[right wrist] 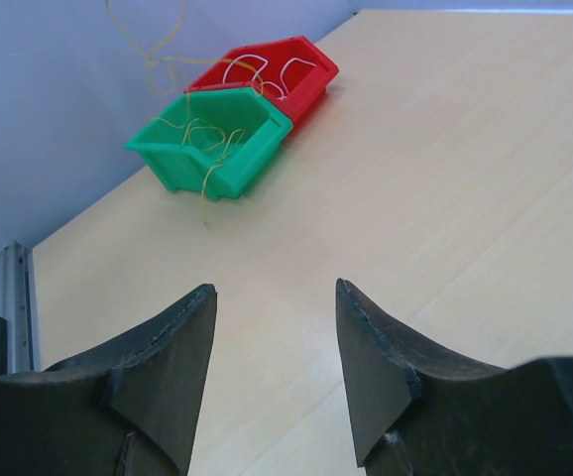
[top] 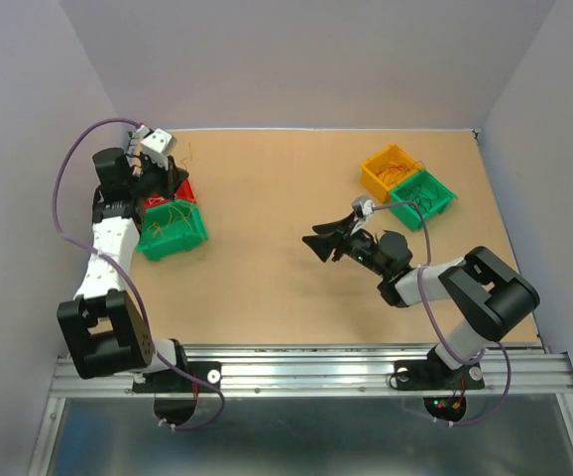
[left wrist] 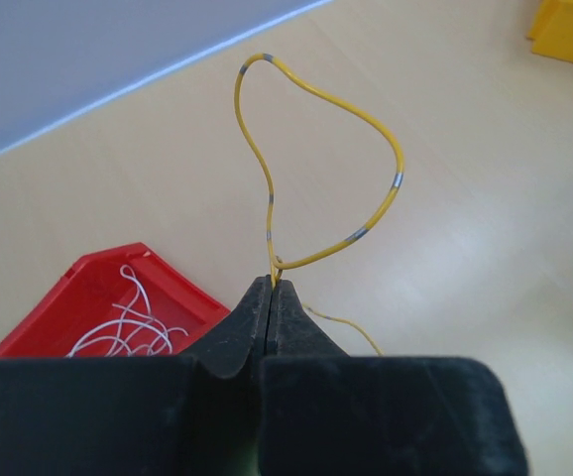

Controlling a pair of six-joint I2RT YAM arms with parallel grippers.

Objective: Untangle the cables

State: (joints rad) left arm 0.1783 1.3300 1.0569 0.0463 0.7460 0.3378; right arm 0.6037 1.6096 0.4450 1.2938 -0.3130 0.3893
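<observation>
My left gripper is shut on a thin yellow cable with grey bands, which loops up from the fingertips above the table. In the top view this gripper hangs over the red bin at the left. That red bin holds whitish cables. The green bin beside it holds yellow cables. My right gripper stands open at mid-table, pointing left, with nothing between its fingers.
A yellow bin and a second green bin, each with thin wires inside, stand at the back right. Grey walls close in the table on three sides. A metal rail runs along the near edge.
</observation>
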